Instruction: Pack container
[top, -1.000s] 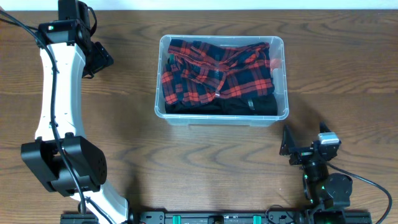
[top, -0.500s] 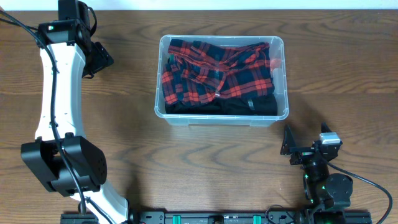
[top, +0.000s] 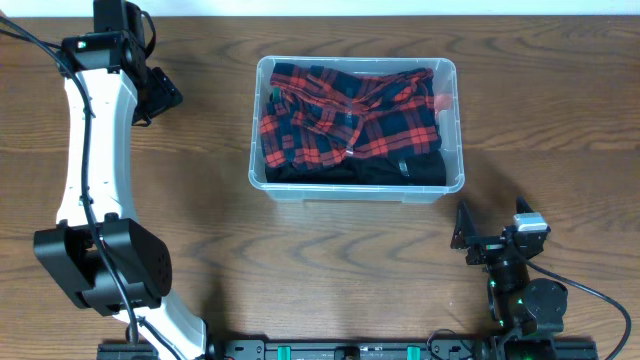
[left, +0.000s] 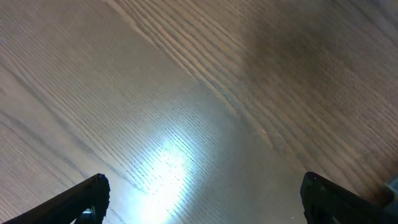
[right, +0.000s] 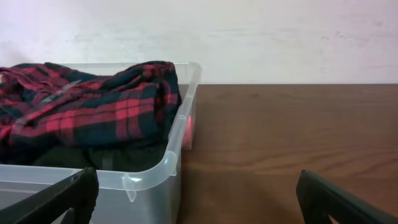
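The container (top: 356, 189), a clear plastic bin, stands at the back middle of the wooden table. A red-and-black plaid shirt (top: 340, 112) lies in it over a black garment (top: 385, 170). My left gripper (top: 160, 95) hangs open over bare wood, well left of the bin; the left wrist view shows only table between its fingertips (left: 93, 190). Near the front edge, my right gripper (top: 491, 224) stands open and empty, right of the bin's near corner. From its wrist view, the container (right: 149, 177) and the plaid shirt (right: 93, 102) sit ahead to the left of the right gripper (right: 198, 190).
A small red thing (top: 441, 101) shows at the bin's right wall, seen as a pinkish patch (right: 187, 132) through the plastic. A pale wall (right: 249, 37) rises behind the table's far edge. The left arm's white links (top: 90, 150) run along the left side.
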